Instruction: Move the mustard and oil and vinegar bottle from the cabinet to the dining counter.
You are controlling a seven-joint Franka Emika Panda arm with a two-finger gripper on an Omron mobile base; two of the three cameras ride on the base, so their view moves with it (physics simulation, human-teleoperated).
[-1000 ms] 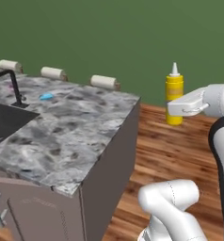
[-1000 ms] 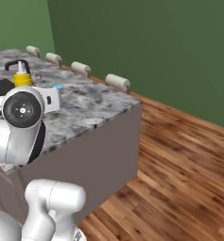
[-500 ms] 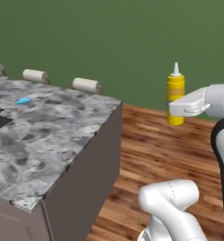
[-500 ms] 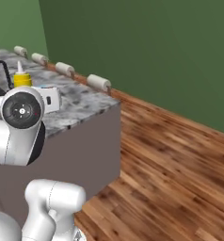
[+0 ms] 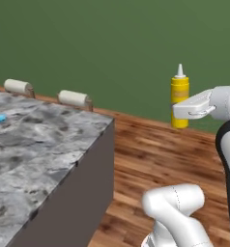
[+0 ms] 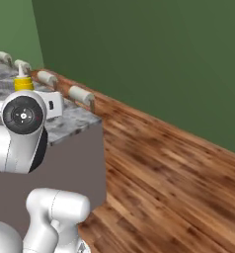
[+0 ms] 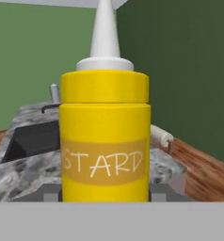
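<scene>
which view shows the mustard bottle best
The hand view: the mustard bottle fills the frame, upright, label lettering readable, white nozzle clear. The left base view shows it small, held in the hand. In the right base view the arm hides all but its top.

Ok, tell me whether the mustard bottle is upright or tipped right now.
Upright. The mustard stands vertical in the gripper, white nozzle pointing straight up; the hand view shows its label level.

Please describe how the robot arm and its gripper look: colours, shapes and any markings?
The arm is glossy white, built of rounded, tube-like segments. One joint in the right base view ends in a round dark cap with concentric rings and a small light centre. A black band edges a white segment in the left base view. The gripper is a white, blocky, flat hand. No cables show.
</scene>
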